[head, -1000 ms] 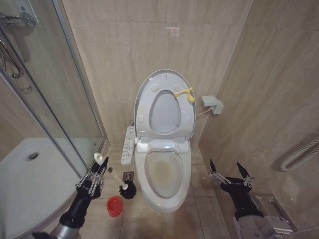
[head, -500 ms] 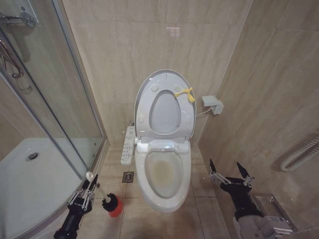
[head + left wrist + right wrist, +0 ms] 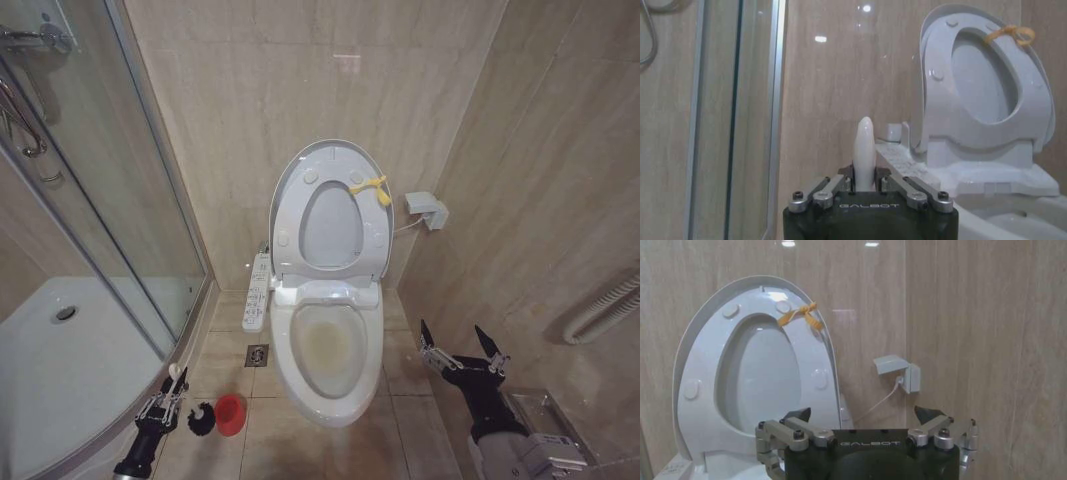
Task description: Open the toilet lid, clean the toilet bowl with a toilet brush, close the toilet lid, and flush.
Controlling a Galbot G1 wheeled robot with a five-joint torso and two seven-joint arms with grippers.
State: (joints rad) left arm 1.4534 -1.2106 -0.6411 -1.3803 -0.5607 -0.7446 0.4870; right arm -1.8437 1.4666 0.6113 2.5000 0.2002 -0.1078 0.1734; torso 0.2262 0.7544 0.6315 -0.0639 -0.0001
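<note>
Head view | left gripper (image 3: 163,403) clenches toilet brush (image 3: 185,394), dark bristles beside red holder (image 3: 231,414) | right gripper (image 3: 461,349) spread

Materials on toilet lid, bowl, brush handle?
Toilet lid: looks like glossy white plastic, thin shell with moulded bumpers. Toilet bowl: likely glazed ceramic, thick shiny rim, yellowish stain inside. Toilet brush handle: smooth cream-white, probably plastic, held in the left gripper.
</note>
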